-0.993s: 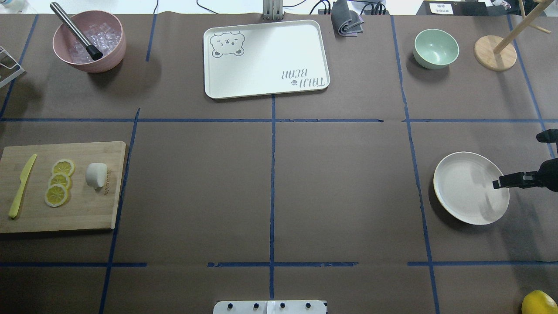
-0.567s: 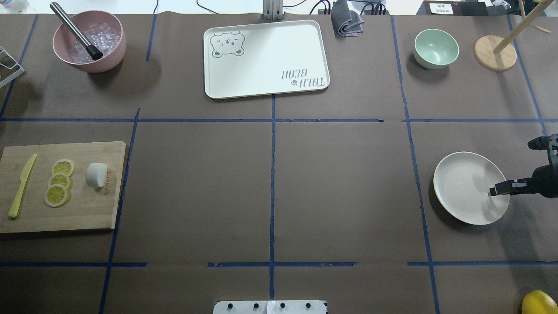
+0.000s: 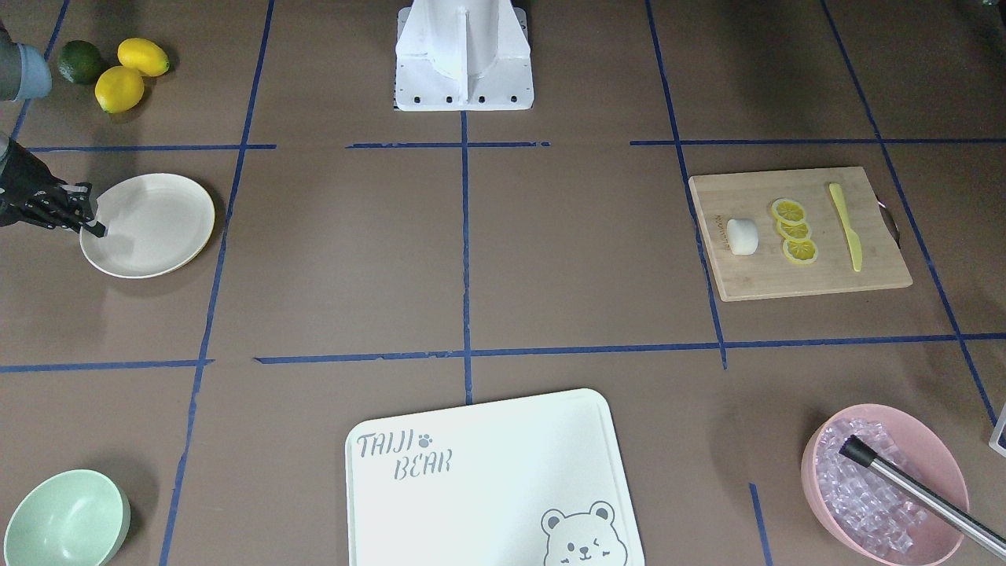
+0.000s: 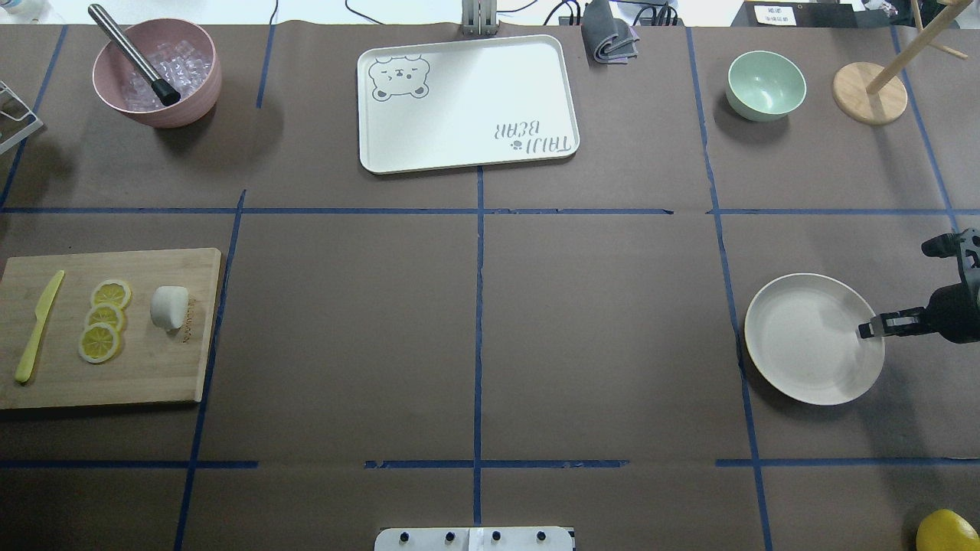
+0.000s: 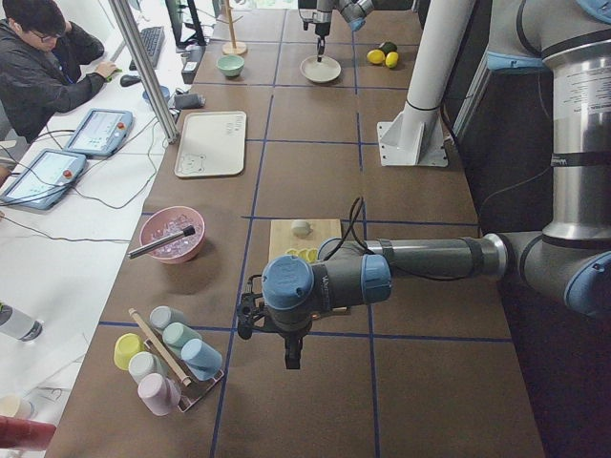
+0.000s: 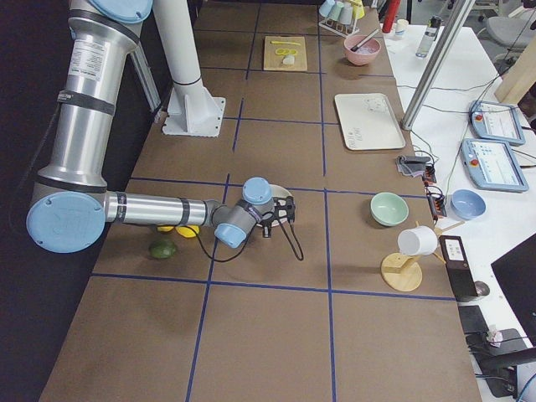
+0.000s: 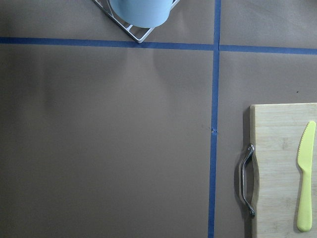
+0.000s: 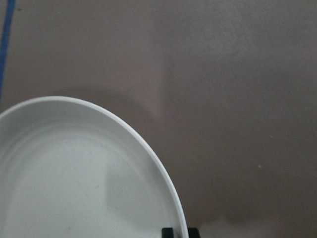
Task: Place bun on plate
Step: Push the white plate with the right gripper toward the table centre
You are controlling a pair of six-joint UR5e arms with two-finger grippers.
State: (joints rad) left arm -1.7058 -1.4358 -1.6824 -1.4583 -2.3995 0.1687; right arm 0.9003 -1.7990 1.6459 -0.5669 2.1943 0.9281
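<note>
The bun (image 4: 169, 307) is a small white rounded block lying on the wooden cutting board (image 4: 153, 367) at the table's left; the front-facing view shows the bun (image 3: 742, 237) beside the lemon slices. At the right sits the round cream plate (image 4: 796, 344), with nothing on it. My right gripper (image 4: 864, 330) is at the plate's right rim. In the right wrist view its two black fingertips (image 8: 168, 232) straddle the rim of the plate (image 8: 74, 173) and pinch it. My left gripper (image 5: 294, 361) hangs over bare table near the board, away from the bun; whether it is open or shut I cannot tell.
On the board lie three lemon slices (image 4: 106, 317) and a yellow knife (image 4: 37, 327). At the back stand a pink bowl (image 4: 115, 84) of ice with a metal rod, the bear-printed tray (image 4: 467, 130), a green bowl (image 4: 766, 84) and a wooden stand (image 4: 869, 93). Lemons (image 3: 130, 71) lie near the plate.
My right gripper reached in lower over the plate's right rim. The plate has shifted a little to the left and toward the robot. The bun has not moved.
</note>
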